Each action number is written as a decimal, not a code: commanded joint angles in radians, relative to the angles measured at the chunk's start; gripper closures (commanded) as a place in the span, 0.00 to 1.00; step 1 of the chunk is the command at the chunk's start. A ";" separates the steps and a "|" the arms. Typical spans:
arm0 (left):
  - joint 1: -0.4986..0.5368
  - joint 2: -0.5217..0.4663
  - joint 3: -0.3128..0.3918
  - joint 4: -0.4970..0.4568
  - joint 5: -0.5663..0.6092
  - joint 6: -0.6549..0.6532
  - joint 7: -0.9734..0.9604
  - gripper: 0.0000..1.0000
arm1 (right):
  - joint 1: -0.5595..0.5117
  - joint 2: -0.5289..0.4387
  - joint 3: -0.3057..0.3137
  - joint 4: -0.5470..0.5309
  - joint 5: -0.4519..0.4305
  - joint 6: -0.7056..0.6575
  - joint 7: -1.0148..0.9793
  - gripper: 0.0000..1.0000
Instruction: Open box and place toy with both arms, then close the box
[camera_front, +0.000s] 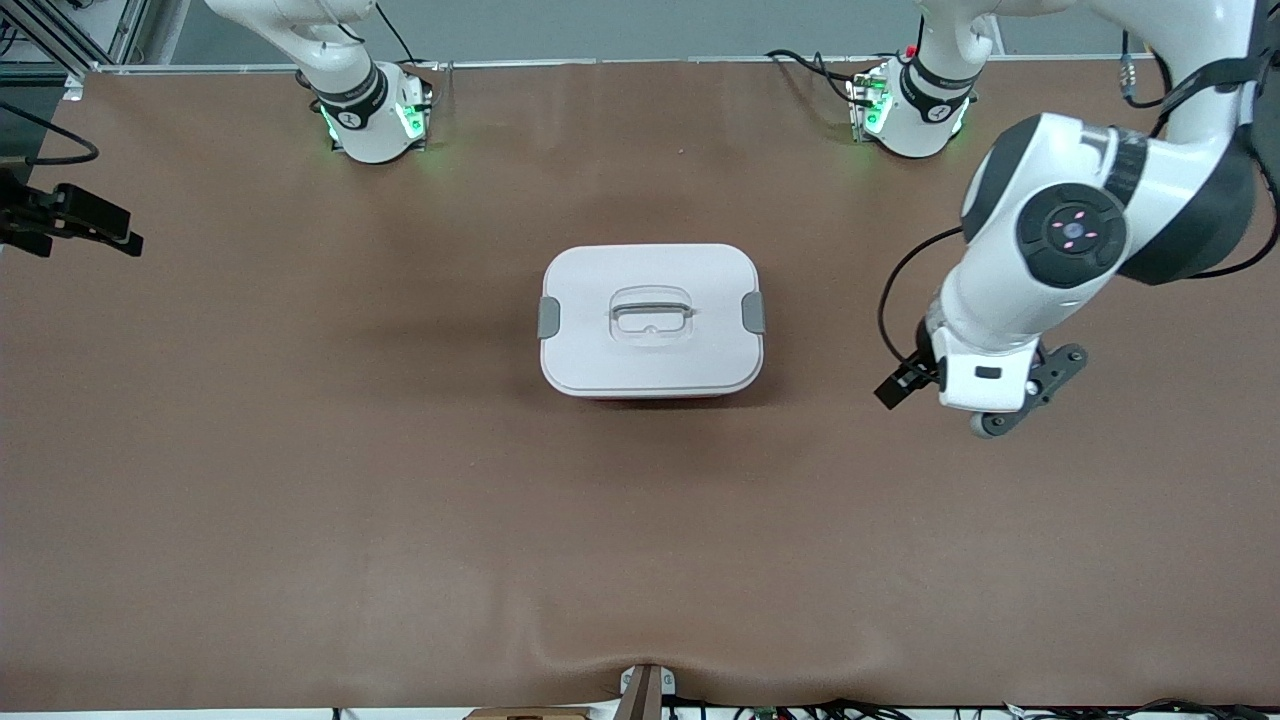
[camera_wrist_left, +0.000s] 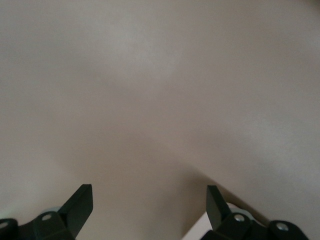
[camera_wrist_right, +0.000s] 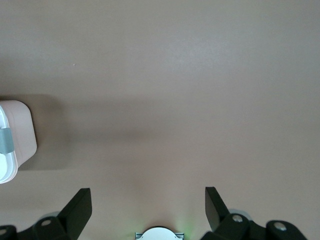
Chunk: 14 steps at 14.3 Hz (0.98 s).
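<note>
box mid-table, lid on, both side latches down, no toy seen | left gripper at box's 3 o'clock, fingers spread, bare | right gripper toward 9 o'clock, spread, bare | fits pre-open or closed-again; can't call next move

even overhead light, soft shadows, left wrist view perhaps slightly hazy

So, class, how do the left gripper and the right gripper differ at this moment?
The left gripper hangs over bare table beside the box, toward the left arm's end; the right gripper is out over the right arm's end of the table. The right gripper's camera sees a grey latch; the left gripper's sees none. Both are open, holding nothing.
</note>
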 joint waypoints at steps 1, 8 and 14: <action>0.034 -0.060 -0.001 -0.020 -0.029 -0.023 0.123 0.00 | -0.009 0.002 0.005 0.014 0.002 -0.006 0.005 0.00; 0.057 -0.165 0.086 -0.013 -0.109 -0.103 0.387 0.00 | -0.011 0.002 0.005 0.015 0.002 -0.006 0.002 0.00; 0.023 -0.267 0.235 -0.008 -0.229 -0.241 0.536 0.00 | -0.014 -0.012 0.002 0.007 0.017 -0.004 0.011 0.00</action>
